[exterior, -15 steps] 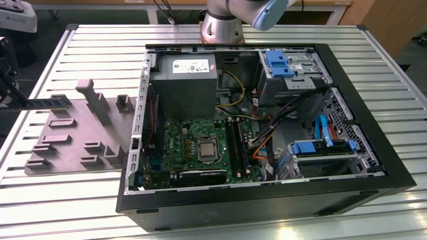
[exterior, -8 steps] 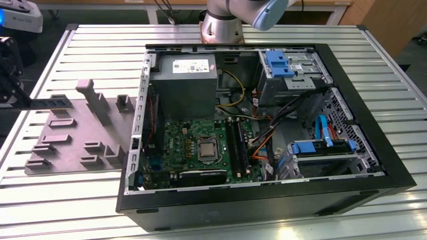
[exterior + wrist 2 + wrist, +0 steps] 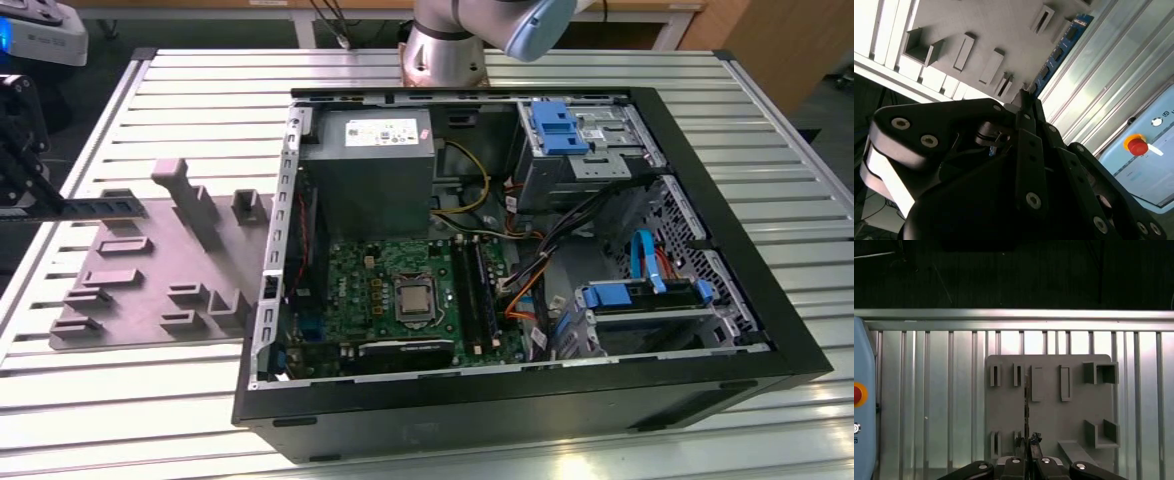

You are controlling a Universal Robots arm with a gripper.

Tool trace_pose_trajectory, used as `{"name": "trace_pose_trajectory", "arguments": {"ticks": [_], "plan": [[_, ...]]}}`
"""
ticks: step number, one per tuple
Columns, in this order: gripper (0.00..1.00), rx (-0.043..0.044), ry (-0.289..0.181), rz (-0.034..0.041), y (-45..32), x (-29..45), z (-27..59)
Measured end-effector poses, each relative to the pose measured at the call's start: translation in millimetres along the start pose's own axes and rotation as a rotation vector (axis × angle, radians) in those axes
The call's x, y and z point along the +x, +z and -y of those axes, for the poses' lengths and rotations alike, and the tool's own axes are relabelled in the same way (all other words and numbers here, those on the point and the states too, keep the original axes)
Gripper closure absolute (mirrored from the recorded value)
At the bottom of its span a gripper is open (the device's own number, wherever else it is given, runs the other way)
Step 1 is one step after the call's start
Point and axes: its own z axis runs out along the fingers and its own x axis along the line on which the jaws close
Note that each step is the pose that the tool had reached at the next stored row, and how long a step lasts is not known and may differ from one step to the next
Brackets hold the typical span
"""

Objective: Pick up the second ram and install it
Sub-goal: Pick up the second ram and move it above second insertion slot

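The second ram (image 3: 104,207) is a thin, dark bluish-green stick held level at the exterior view's left, over the far part of the grey tray (image 3: 147,270). My gripper (image 3: 47,208) is shut on one end of it. In the second wrist view the ram (image 3: 1060,49) runs out from the black fingertips (image 3: 1026,100) along the tray (image 3: 1004,30). In the first wrist view the ram (image 3: 1026,400) appears edge-on above the tray (image 3: 1074,410), with the gripper (image 3: 1029,441) clamped on it. The motherboard's black slots (image 3: 474,290) lie inside the open computer case (image 3: 534,400).
The case stands in the middle of the slatted metal table (image 3: 174,90), with cables, blue drive bays (image 3: 554,125) and a power supply (image 3: 374,160) inside. The arm's base (image 3: 447,45) is behind the case. A pendant with a red button (image 3: 1138,146) lies beside the tray.
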Motion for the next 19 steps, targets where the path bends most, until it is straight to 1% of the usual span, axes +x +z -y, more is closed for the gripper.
{"name": "trace_pose_trajectory", "arguments": {"ticks": [3, 6, 9, 14, 17, 19], "plan": [[0.86, 0.0, 0.0, 0.0001, -0.3, 0.0, 0.0], [0.86, 0.0, 0.0, 0.0, -5.6, -0.2, -0.1], [0.86, 0.0, 0.0, 0.0001, -14.0, -0.4, -0.3], [0.86, 0.0002, 0.0, 0.0001, -30.8, -1.0, -0.7], [0.86, 0.0005, 0.0, 0.0001, -39.6, -1.3, -0.9], [0.86, 0.0008, 0.0, 0.0001, -44.0, -1.4, -1.0]]}}
